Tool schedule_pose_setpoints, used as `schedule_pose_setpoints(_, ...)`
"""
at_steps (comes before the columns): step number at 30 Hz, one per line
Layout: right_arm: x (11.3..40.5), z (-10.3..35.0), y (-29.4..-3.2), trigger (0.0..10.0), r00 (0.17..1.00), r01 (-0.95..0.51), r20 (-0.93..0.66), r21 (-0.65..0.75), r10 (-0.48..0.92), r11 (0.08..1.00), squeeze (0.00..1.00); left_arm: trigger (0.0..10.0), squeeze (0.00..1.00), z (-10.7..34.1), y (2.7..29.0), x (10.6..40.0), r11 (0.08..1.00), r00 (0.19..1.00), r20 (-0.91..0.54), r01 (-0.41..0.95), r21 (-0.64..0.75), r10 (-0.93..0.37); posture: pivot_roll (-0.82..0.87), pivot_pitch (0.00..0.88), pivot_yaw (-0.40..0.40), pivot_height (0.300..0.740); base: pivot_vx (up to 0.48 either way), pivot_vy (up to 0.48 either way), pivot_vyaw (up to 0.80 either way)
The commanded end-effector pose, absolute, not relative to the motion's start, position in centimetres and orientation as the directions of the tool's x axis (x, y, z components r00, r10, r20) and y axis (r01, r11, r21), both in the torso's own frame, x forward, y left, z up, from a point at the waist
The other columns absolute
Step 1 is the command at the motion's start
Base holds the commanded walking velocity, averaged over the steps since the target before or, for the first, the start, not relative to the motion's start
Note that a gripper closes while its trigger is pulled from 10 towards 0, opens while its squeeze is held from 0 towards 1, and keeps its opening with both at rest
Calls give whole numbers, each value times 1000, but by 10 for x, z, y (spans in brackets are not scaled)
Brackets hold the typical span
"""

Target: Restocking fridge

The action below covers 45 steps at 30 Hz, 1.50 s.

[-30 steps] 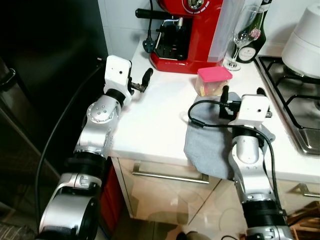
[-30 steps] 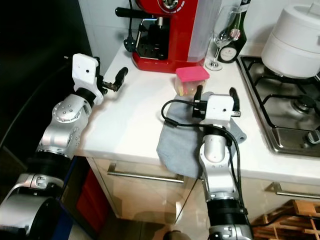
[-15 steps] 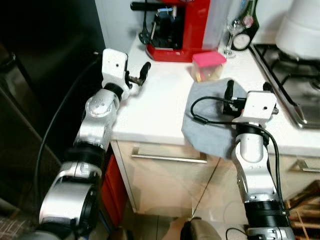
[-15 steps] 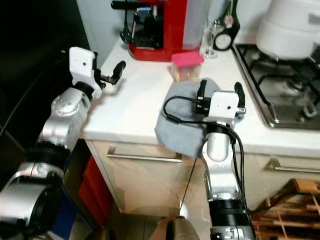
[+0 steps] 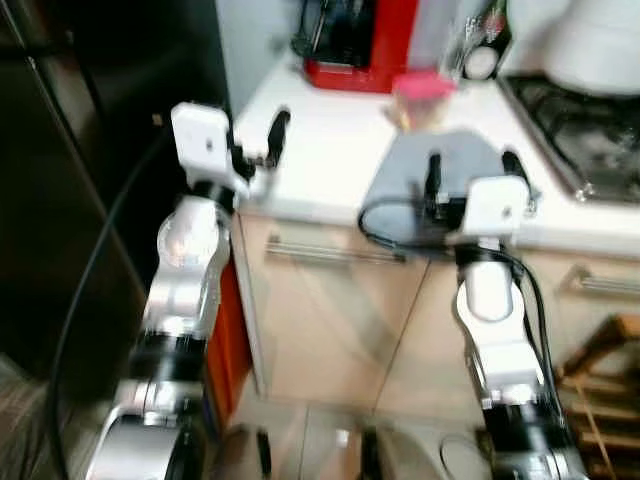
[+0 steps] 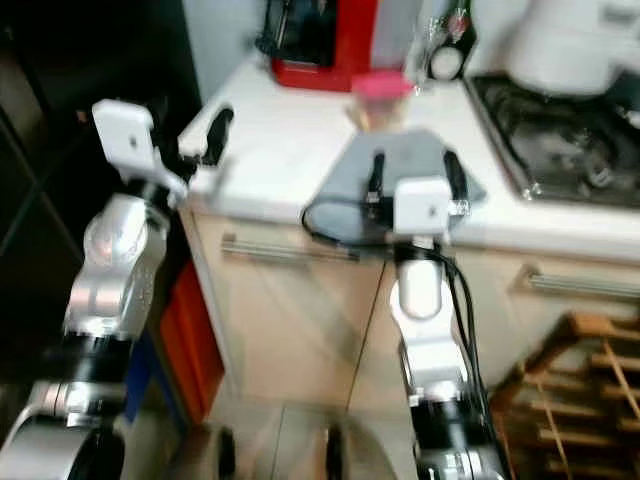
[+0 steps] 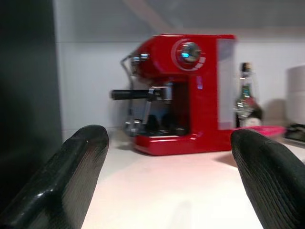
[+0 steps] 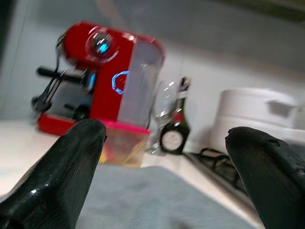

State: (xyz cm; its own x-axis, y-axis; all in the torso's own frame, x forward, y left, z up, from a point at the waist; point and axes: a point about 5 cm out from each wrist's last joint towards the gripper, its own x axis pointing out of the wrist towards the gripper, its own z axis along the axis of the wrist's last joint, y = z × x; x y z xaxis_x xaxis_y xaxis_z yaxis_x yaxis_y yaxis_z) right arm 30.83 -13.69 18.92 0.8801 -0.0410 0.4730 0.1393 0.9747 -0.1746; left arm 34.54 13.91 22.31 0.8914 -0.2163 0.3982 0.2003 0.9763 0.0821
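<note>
Floor: pale tiles (image 5: 330, 440) lie nearest, in front of the cabinets, blurred.
Cabinet fronts: beige doors with long metal handles (image 5: 330, 252) stand under the counter edge; a red panel (image 5: 228, 340) shows in the gap at their left end.
Wooden rack: a slatted rack (image 6: 600, 370) stands low at the near right, beside the right arm.
Fridge: the dark fridge (image 5: 70, 200) fills the left side, its face just left of the left arm.
Left gripper: the left gripper (image 5: 258, 152) is raised at the counter's left near corner, fingers spread wide and holding nothing; bare counter lies beyond its tips.
Right gripper: the right gripper (image 6: 411, 172) hovers at the counter's front edge over the cloth, fingers spread wide and holding nothing.
Counter: the white counter (image 5: 320, 150) has open room between the two grippers and back toward the machine.
Cloth: a grey cloth (image 6: 400, 165) lies on the counter and droops over its front edge.
Container: a clear container with a pink lid (image 8: 125, 140) sits just beyond the cloth's far edge.
Coffee machine: a red espresso machine (image 7: 183, 93) stands at the far left of the counter by the wall.
Glass and bottle: a wine glass (image 8: 161, 117) and a dark bottle (image 8: 175, 125) stand right of the machine.
Hob: a gas hob (image 6: 555, 120) occupies the far right, with a white pot (image 6: 565, 45) on it.
</note>
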Motion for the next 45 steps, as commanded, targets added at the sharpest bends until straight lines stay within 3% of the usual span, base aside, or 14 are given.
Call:
schedule_pose_setpoints(1,310,199,-139,10000,862,159,504,-161,-57,974,231,10000,0,229,137,343,975,885,410,197,99,-220,-96,0,5,696,0,0,0)
schedule_pose_setpoints(10,313,197,-146,10000,875,157,478,-116,-84,981,231,10000,0,231,133,343,973,881,413,200,117,-231,-111,0,0,740,0,0,0)
schedule_pose_setpoints(13,312,183,-147,10000,907,135,411,-77,-92,988,224,10000,0,220,130,341,970,898,367,216,108,-240,-109,0,-2,740,0,0,0)
schedule_pose_setpoints(24,314,183,-142,10000,904,108,423,-86,-62,990,220,10000,0,222,127,342,963,889,373,233,134,-267,-102,0,1,740,0,0,0)
schedule_pose_setpoints(29,317,182,-139,10000,911,106,408,-116,-50,987,141,10000,0,221,126,344,957,891,356,234,170,-282,-101,0,0,740,0,0,0)
schedule_pose_setpoints(37,318,186,-138,10000,905,102,423,-121,-42,987,173,10000,0,223,125,345,958,887,367,231,172,-280,-102,0,3,740,0,0,-800)
schedule_pose_setpoints(40,319,189,-133,10000,893,88,450,-139,-16,986,98,10000,0,231,127,342,964,868,420,233,129,-266,-102,0,1,740,85,0,-267)
schedule_pose_setpoints(45,320,188,-133,10000,898,90,439,-140,-20,986,67,10000,0,232,128,343,965,870,418,227,130,-261,-100,0,-1,740,289,302,0)
